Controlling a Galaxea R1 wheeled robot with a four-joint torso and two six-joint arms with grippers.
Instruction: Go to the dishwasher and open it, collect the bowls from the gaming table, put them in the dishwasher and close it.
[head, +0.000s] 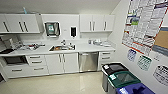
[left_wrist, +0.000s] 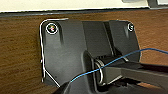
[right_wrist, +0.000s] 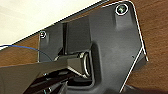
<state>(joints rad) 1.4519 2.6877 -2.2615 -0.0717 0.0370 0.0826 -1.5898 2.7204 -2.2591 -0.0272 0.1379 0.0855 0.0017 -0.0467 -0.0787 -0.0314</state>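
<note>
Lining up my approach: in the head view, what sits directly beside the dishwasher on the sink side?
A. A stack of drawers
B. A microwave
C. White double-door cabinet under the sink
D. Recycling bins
C: the closed steel dishwasher has the white cabinet under the sink on that side; drawers flank its other side.

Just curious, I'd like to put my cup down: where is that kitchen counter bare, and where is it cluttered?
Bare: the counter between the sink and the right-hand items. Crowded: left of the sink, by the clutter and the appliance.
</note>
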